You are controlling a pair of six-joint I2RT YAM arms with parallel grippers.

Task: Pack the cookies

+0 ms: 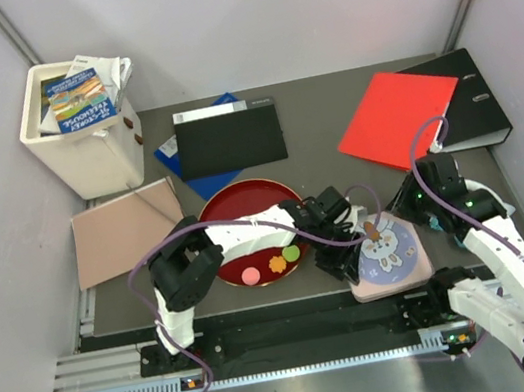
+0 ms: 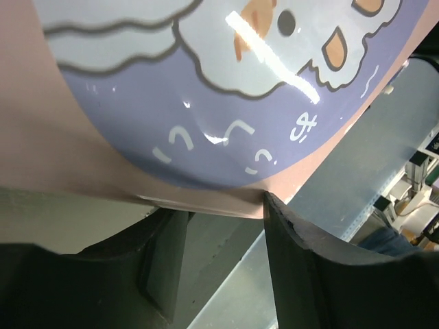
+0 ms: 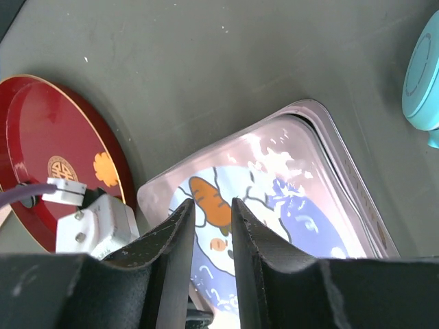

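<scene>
The red tray (image 1: 240, 188) holds 3 cookies near its near rim: a pink cookie (image 1: 251, 275), an orange flower cookie (image 1: 277, 264) and a green cookie (image 1: 291, 252), lying close together in a short row. Just right of the tray sits a pink square box (image 1: 408, 277). Its lid (image 3: 274, 178), printed with a rabbit and a carrot, is on, so we cannot tell what is inside.

The left gripper (image 2: 218, 209) reaches across the tray to the box's near left edge. Its jaws stand apart, with the tips against the rim of the box and nothing between them. The right gripper (image 3: 209, 209) hangs over the lid by the carrot, its jaws a narrow gap apart, and we see nothing held in them. A teal round object (image 3: 425, 75) lies on the desk beyond the box.

The desk (image 1: 313, 111) is dark grey. At its far left a white bin (image 1: 94, 165) is stuffed with booklets (image 1: 82, 96). A black folder (image 1: 229, 136), a red folder (image 1: 395, 117), a black binder (image 1: 473, 98) and a tan board (image 1: 122, 236) lie flat around the tray. Pale walls close in 3 sides.
</scene>
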